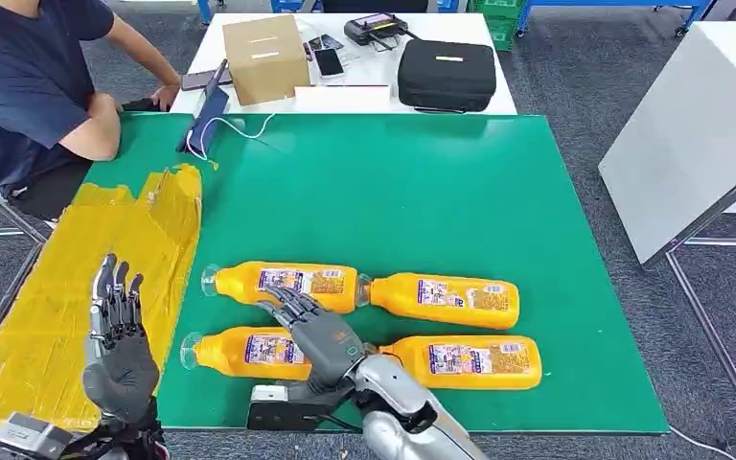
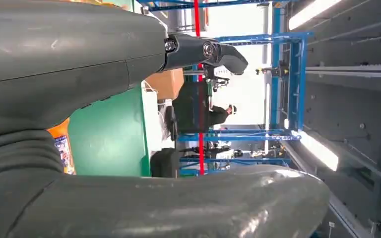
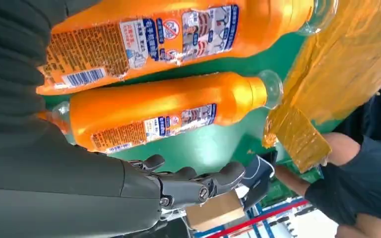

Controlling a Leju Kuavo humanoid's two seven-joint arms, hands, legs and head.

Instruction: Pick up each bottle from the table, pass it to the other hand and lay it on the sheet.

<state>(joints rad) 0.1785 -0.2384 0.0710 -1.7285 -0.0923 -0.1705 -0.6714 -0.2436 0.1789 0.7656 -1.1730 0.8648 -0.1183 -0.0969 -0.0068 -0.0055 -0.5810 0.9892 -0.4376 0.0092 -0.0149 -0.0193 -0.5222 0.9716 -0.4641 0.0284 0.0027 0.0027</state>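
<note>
Bottles, four, orange, clear-capped, lying flat in two rows of two on the green desk (image 1: 498, 192): near-left bottle (image 1: 244, 351), near-right bottle (image 1: 470, 361), far-left bottle (image 1: 287, 283), far-right bottle (image 1: 446, 299), all with caps pointing toward the yellow sheet (image 1: 48, 287). Right hand (image 1: 321, 335): fingers spread and extended, poised over the near-left bottle at the gap between the rows, holding nothing; whether the palm touches the bottle cannot be told. Left hand (image 1: 117, 335): raised upright over the near part of the sheet, fingers apart, empty, apparently waiting to receive. Sheet: crumpled yellow material along the desk's left side, its far end ridged up. Beyond: a tablet (image 1: 208, 120) propped at the desk's far edge; a seated person (image 1: 29, 86) at the far left; a second desk carrying a cardboard box (image 1: 265, 57) and a black case (image 1: 447, 73). Risks, judged: the bottles lie close together, so closing fingers may catch the far-left bottle or roll the near-left one away; a smooth round body may slip in a loose grasp or during the hand-to-hand pass; laid on the wrinkled sheet, a bottle may roll.
</note>
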